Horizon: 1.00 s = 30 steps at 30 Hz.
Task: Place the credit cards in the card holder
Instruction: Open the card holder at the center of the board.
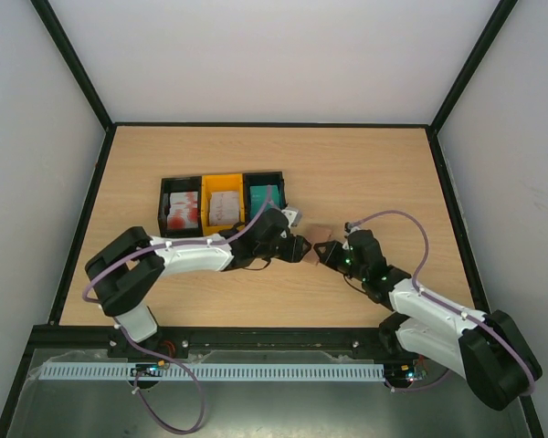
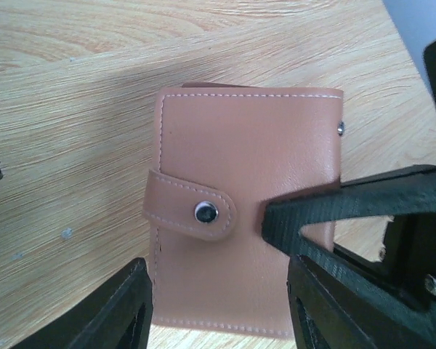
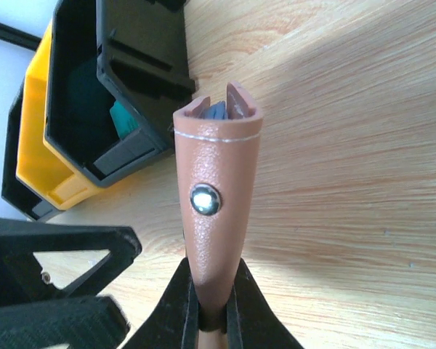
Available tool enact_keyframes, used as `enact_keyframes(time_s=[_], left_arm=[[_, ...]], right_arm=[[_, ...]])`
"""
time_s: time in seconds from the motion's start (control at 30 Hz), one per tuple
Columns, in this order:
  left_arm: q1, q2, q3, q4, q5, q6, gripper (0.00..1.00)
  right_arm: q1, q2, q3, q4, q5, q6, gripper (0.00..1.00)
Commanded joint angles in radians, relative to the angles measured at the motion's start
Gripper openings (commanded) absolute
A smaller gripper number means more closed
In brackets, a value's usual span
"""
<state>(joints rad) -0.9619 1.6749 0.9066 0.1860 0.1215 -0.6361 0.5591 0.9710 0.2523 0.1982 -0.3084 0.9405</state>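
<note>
The card holder [image 2: 247, 167] is a pinkish-brown wallet, closed by its snap tab, held on edge above the table between both arms [image 1: 318, 248]. My right gripper [image 3: 212, 320] is shut on its edge, and pale blue-grey pockets show at its far end [image 3: 216, 110]. My left gripper [image 2: 221, 316] is open, with a jaw on each side of the holder's lower part. The credit cards lie in the trays: red-and-white [image 1: 183, 212], pale [image 1: 224, 208] and teal [image 1: 263, 199]. The teal cards [image 3: 122, 116] also show in the right wrist view.
A row of three trays stands behind the grippers: black [image 1: 164, 205], yellow [image 1: 225, 182] and black [image 1: 279, 187]. The nearest black tray [image 3: 142, 80] is just left of the holder. Black rails [image 1: 80, 228] edge the table.
</note>
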Motion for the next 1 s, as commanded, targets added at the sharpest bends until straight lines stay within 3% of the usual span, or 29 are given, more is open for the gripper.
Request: enact_keyframes(time_s=[0.0, 0.4, 0.77, 0.97], left_arm=[[-0.006, 0.039, 0.050, -0.077, -0.050, 0.001, 0.52], [-0.006, 0.105, 0.104, -0.118, -0.053, 0.021, 0.46], [-0.006, 0.123, 0.116, -0.206, -0.288, 0.019, 0.32], [-0.006, 0.113, 0.107, -0.230, -0.330, 0.031, 0.30]], right_arm=[[0.018, 0.005, 0.048, -0.027, -0.021, -0.028, 0.02], [0.025, -0.005, 0.070, -0.005, -0.123, -0.019, 0.02], [0.025, -0.069, 0.088, -0.124, -0.129, -0.025, 0.02], [0.025, -0.097, 0.087, -0.189, -0.083, -0.030, 0.02]])
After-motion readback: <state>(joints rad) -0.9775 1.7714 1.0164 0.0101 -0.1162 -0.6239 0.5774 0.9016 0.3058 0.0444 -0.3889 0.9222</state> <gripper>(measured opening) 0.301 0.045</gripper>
